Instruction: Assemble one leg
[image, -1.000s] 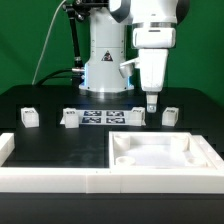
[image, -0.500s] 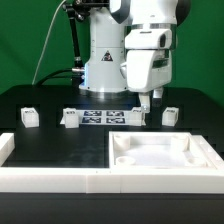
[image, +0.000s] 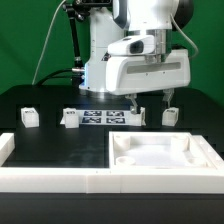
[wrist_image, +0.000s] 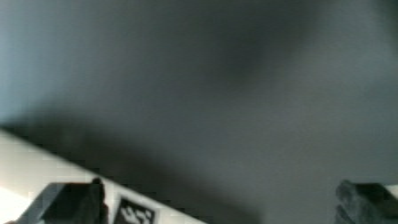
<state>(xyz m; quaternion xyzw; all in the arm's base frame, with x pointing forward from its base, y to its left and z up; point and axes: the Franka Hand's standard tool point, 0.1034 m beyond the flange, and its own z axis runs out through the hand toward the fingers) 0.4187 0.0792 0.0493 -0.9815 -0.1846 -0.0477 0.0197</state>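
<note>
Gripper (image: 151, 101) hangs low over table (image: 35, 100), fingers (image: 134, 99) spread wide apart, nothing btwn them. Leg (image: 137, 116) lies flat just below one fingertip; second leg (image: 171, 115) just below the other. Marker board (image: 105, 118) lies outside the fingers, next to the first leg. Wrist view is blurry: fingers apart, tagged white piece (wrist_image: 134, 213) close inside one finger.
</note>
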